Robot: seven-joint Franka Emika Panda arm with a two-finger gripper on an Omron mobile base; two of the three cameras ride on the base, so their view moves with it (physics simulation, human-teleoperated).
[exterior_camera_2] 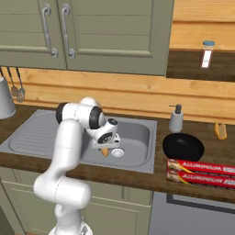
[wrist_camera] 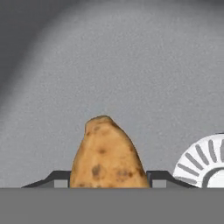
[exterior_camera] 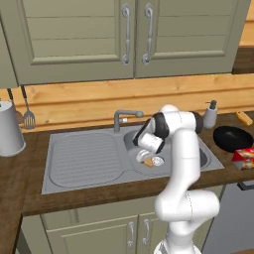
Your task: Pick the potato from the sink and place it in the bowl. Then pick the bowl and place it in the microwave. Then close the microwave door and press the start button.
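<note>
- Left base view: arm bent down into the sink [exterior_camera: 89, 163] basin; tool [exterior_camera: 148, 159] low over the basin floor, at the potato [exterior_camera: 148, 162], which shows as a small orange-tan patch just beside the steel drain [exterior_camera: 158, 160].
- Faucet [exterior_camera: 124, 118] stands behind the basin; ribbed drainboard to the left.
- Black bowl [exterior_camera: 233, 138] sits on the tabletop [exterior_camera: 30, 193] right of the sink, well apart from the potato; soap dispenser [exterior_camera: 211, 114] behind it.
- Right base view: tool [exterior_camera_2: 106, 146] again down in the basin, potato [exterior_camera_2: 105, 151] poking out beneath it, touching or nearly touching the basin floor, drain [exterior_camera_2: 117, 152] just beside.
- Bowl [exterior_camera_2: 183, 147] on the tabletop right of the sink, foil boxes [exterior_camera_2: 202, 172] in front of it.
- Hand view: potato [wrist_camera: 108, 155] stands between the two dark fingertips [wrist_camera: 59, 178], one at each flank, very close. Jaws apart, about potato width; firm clamping cannot be told.
- Drain [wrist_camera: 203, 164] at lower right, near the potato.
</note>
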